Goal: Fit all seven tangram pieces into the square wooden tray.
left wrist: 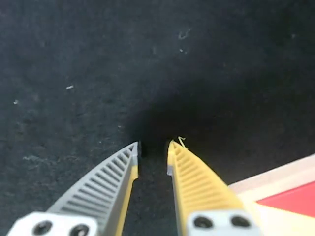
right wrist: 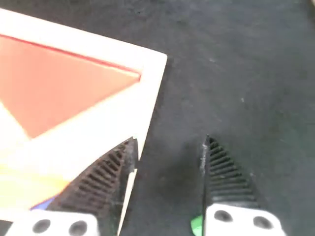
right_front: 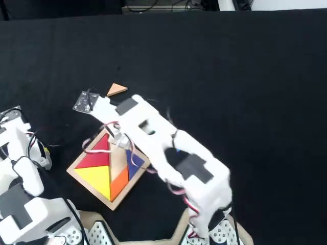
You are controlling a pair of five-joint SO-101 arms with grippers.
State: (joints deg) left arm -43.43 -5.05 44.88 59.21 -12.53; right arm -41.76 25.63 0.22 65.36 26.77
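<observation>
Table covering (right_front: 230,76): black cloth, matt, faintly fuzzy, lint-flecked.
Tray (right wrist: 147,93): pale wood, smooth.
Red piece (right wrist: 59,78): flat matt finish, possibly painted wood.
Left gripper (left wrist: 153,146), right gripper (right wrist: 170,142): ribbed matt plastic.
Right arm shell (right_front: 153,132): smooth white plastic.

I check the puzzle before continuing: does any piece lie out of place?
Yes. A small orange wooden triangle lies on the black table, apart from the square wooden tray, beyond its far corner; it belongs inside.
</observation>
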